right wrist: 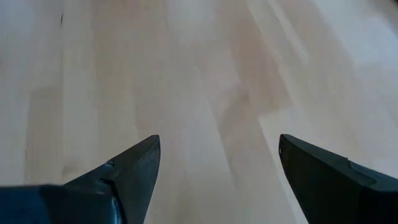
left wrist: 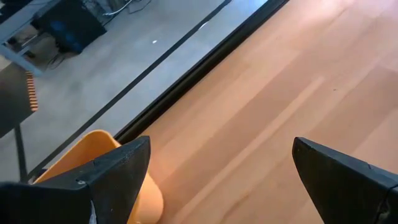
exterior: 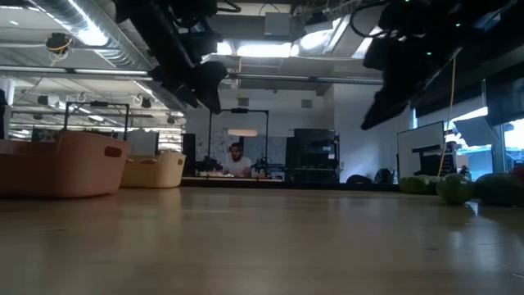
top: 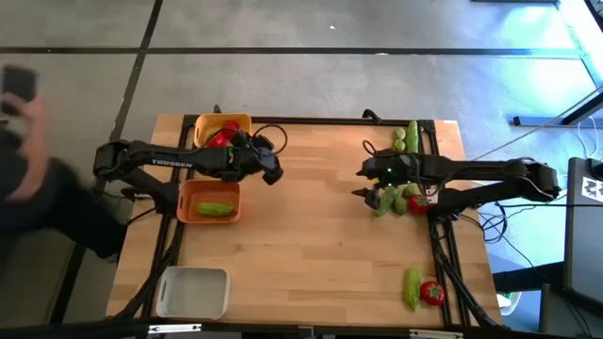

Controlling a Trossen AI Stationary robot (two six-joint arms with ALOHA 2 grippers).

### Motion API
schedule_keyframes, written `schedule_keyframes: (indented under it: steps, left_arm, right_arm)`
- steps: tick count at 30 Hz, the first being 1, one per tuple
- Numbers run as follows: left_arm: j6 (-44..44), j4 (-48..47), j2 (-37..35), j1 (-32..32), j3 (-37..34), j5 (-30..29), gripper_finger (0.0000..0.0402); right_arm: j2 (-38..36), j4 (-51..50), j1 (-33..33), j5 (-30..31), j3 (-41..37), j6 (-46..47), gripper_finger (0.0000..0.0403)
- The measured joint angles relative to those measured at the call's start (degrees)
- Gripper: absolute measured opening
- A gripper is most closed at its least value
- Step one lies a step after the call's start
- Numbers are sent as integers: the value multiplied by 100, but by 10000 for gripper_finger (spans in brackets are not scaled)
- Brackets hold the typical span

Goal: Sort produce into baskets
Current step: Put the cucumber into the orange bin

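Both my grippers hang open above the table with nothing between their fingers. My left gripper (top: 274,170) (left wrist: 221,180) is beside the yellow basket (top: 209,124) (left wrist: 93,146), which holds red tomatoes (top: 222,135). The orange basket (top: 188,211) (exterior: 61,164) holds a green cucumber (top: 216,208). The white basket (top: 193,292) stands at the near left. My right gripper (top: 362,185) (right wrist: 217,174) hovers over bare wood just left of a pile of green pieces and a tomato (top: 400,199) (exterior: 454,187).
More green pieces (top: 406,137) lie at the far right of the table. A cucumber (top: 412,287) and a tomato (top: 431,293) lie at the near right. The table's middle (top: 311,235) is bare wood. A person (top: 24,151) stands beyond the left edge.
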Motion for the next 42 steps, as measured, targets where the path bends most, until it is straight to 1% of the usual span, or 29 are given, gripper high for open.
schedule_keyframes:
  steps: [5, 9, 15, 20, 26, 30, 32, 34, 42]
  left_arm:
    - [-10, 138, 0, -146, 0, -2, 388]
    - [-12, 134, 3, -171, 0, -2, 388]
    - [-24, 126, 4, -171, 0, -3, 388]
    - [-30, 118, 4, -171, 0, -3, 388]
    - [-35, 118, 4, -171, 0, -2, 388]
    - [-50, 118, 4, -171, 0, -2, 388]
    - [-52, 118, 4, -171, 0, -4, 388]
    - [-52, 115, 4, -171, 0, -3, 388]
    - [-52, 94, 4, -171, 0, -4, 388]
  right_arm:
    - [-330, -1072, -1, 84, 0, 152, 317]
    - [-464, -1715, 57, -14, 0, 299, 317]
    - [-481, -2008, 642, -51, 0, 463, 317]
    - [-479, -2279, 1170, -35, 0, 794, 317]
    - [-459, -2940, 1569, 589, 0, 925, 317]
    - [-450, -2930, 1654, 663, 0, 958, 317]
    - [-372, -2934, 1649, 679, 0, 980, 317]
    - [-245, -2944, 1647, 824, -2, 1030, 317]
    - [654, -2968, 1645, 984, -2, 1095, 317]
